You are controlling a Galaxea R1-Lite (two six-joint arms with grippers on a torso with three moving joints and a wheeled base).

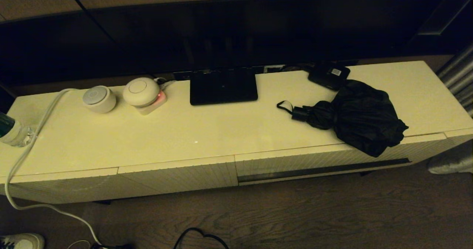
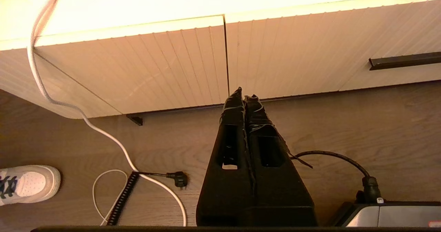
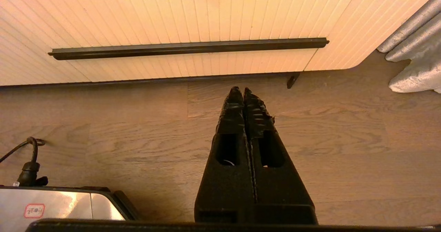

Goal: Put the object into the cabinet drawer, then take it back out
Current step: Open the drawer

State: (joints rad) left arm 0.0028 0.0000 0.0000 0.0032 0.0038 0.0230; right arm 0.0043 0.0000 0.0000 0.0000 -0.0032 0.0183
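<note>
The black folding umbrella (image 1: 354,116) lies on the cabinet top at the right, its baggy fabric hanging over the front edge, its handle and wrist loop pointing left. Below it the cabinet drawer (image 1: 321,158) is closed, ribbed front and dark handle groove (image 3: 187,48) showing. My right gripper (image 3: 243,91) is shut and empty, low over the wooden floor in front of that drawer. My left gripper (image 2: 244,96) is also shut and empty, over the floor in front of the narrower ribbed fronts (image 2: 155,70). Neither arm shows in the head view.
On the cabinet top (image 1: 184,130) stand two round white devices (image 1: 99,98), a black monitor foot (image 1: 223,86) and a small black box with a white label (image 1: 329,75). A white cable (image 2: 103,135) trails down to the floor. A shoe (image 2: 27,183) and a curtain (image 3: 413,63) are near.
</note>
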